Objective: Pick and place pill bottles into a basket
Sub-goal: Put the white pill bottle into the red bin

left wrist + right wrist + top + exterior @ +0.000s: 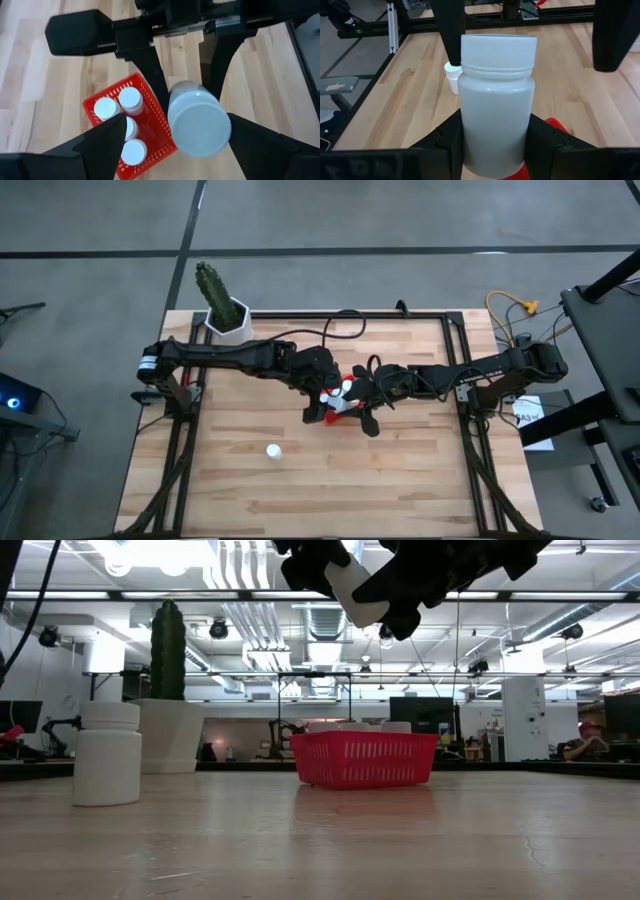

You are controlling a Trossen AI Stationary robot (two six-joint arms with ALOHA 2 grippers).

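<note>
High view: both dark arms meet over the middle of the light wooden slatted table [400, 480]. The right gripper [345, 392] and left gripper [325, 388] crowd together there and hide most of the small bright red rectangular plastic mesh basket [345, 408]. One small white cylindrical capped pill bottle [272, 450] stands alone on the table, well apart from the basket. A white hexagonal plant pot with a green cactus [228, 315] sits at the far left corner.

Low view adds the height: the basket [365, 758] rests on the table with white bottle caps showing above its rim, while the held bottle [352, 590] hangs well above it among the dark fingers. The lone bottle [108, 754] stands upright nearer this camera.

Left wrist view looks down into the basket [155, 107] and shows four white round caps [131, 98] inside. The left gripper [175, 145] fingers are spread wide on either side of the held bottle [199, 125], not touching it.

Right wrist view shows the right gripper [495, 145] pinching the held bottle [496, 100] by its lower body. That bottle is plain white, with a ribbed cap, and upright in this view.
</note>
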